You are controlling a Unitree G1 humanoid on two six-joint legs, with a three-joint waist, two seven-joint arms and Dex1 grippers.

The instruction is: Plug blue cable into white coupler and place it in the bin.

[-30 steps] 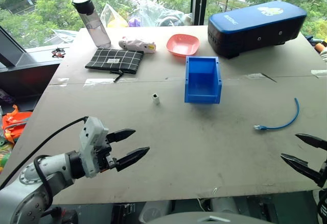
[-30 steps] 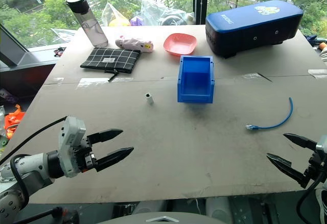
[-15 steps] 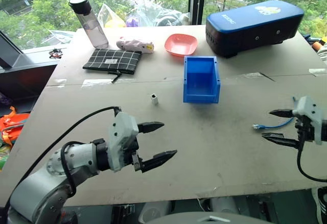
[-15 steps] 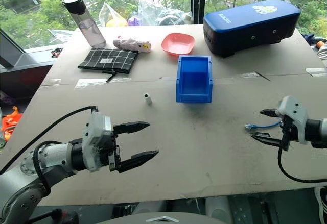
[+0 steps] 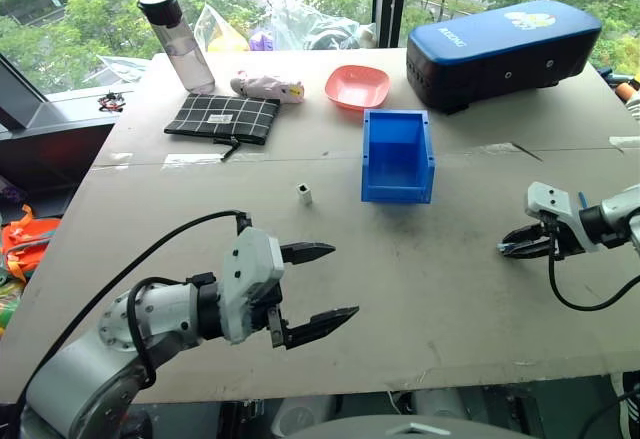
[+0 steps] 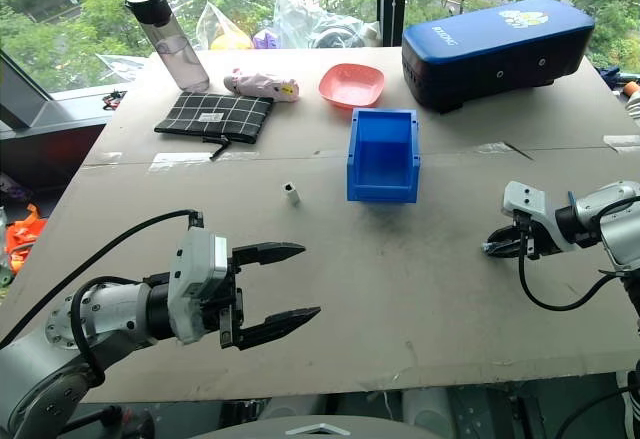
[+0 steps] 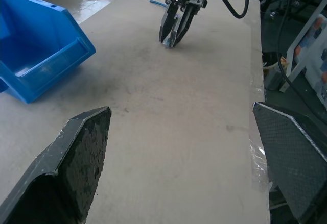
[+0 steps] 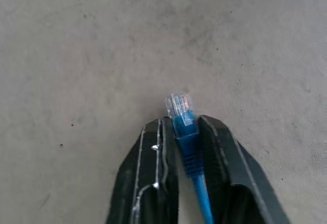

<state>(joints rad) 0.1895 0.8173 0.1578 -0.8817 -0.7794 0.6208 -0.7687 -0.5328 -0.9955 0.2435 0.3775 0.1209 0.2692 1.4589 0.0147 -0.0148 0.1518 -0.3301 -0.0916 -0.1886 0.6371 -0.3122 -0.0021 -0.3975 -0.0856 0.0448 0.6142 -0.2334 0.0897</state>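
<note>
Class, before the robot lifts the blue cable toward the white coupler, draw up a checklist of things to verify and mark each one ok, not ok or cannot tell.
1. Right gripper shut on the blue cable just behind its clear plug: ok.
2. Plug sticks out past the fingertips, free to insert: ok.
3. White coupler lies apart on the table, nothing on it: ok.
4. Left gripper open, ready to take the coupler: ok.
5. Coupler's socket faces the plug: cannot tell.
6. Bin has room inside: ok.

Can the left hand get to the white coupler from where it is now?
Probably yes. The left hand is open and holds nothing, and the white coupler stands alone on bare table just beyond it, with nothing between them.
</note>
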